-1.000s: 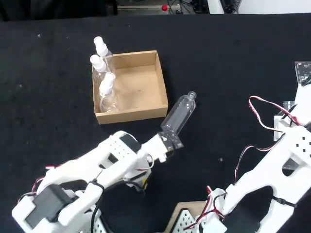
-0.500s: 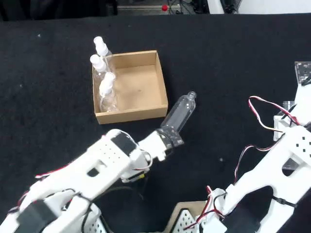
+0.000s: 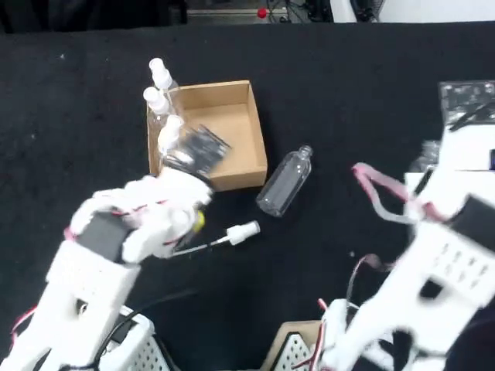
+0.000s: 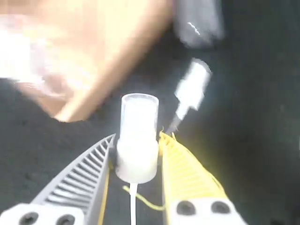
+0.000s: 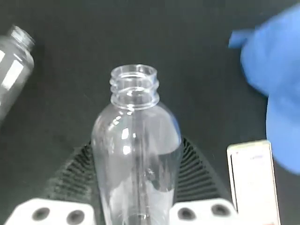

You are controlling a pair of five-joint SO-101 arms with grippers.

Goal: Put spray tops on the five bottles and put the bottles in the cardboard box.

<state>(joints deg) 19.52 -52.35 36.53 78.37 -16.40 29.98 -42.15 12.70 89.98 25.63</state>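
Spray top [image 4: 137,126] in L pincer [image 4: 137,139], open bottle [image 5: 135,117] in R pincer [image 5: 136,145].

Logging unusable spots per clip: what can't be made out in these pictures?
Left wrist view: cardboard box contents, smeared by motion blur.
Right wrist view: blue shape, blurred and cut by the edge, unidentifiable.
Right wrist view: far bottle, mostly beyond the edge.
High view: third capped bottle, body covered by the left arm.

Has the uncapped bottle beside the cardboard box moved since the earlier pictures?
No. The bottle still lies off the cardboard box's near right corner, neck pointing the same way.
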